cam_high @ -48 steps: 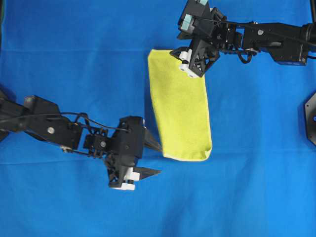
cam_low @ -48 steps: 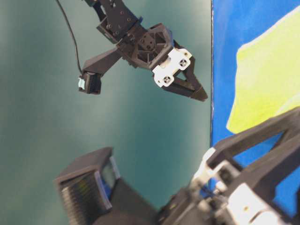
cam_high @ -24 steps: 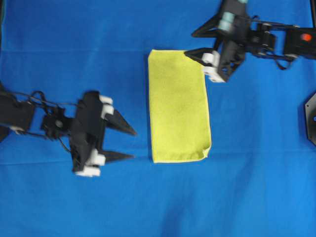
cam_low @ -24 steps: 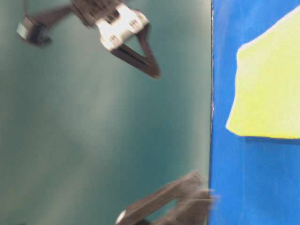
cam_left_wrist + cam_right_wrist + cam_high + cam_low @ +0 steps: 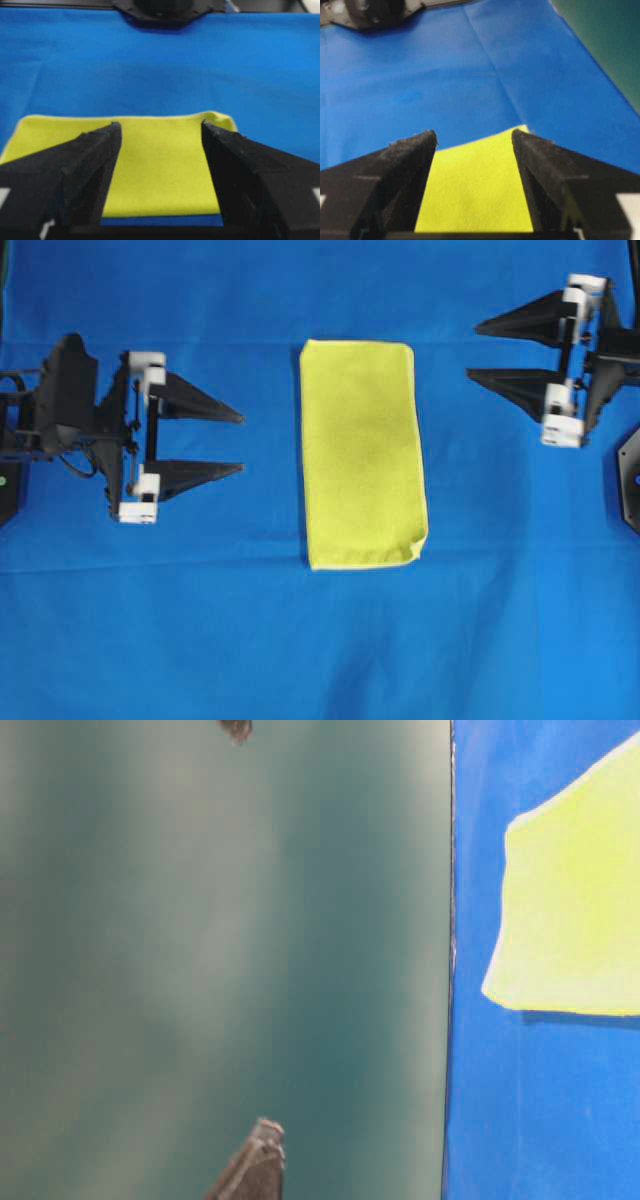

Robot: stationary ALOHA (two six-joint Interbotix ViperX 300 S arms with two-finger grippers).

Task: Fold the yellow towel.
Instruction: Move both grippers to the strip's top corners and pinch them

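Blue cloth [image 5: 300, 640], large and smooth, covers the whole surface; faint crease lines show in the wrist views.

Yellow-green microfibre towel [image 5: 362, 454] with a paler stitched hem lies flat near the middle of the blue cloth, a tall narrow rectangle in the overhead view. Lower right corner looks rounded and slightly puffed, as a doubled layer would. Judged folded once.

Left hand [image 5: 240, 443], black with white fittings, sits well to the towel's left, fingers pointing toward it, spread wide, holding nothing. Right hand [image 5: 472, 351] sits well to the towel's right, up by its far end, fingers pointing in, also spread wide and empty. Towel lies between the two, touching neither. Each wrist view frames it between its own fingers.

Risks, as judgement: if another fold is wanted, a pinch at the puffed corner may catch only the top layer and peel the fold open. A low approach may snag the blue cloth beneath and drag the towel askew.
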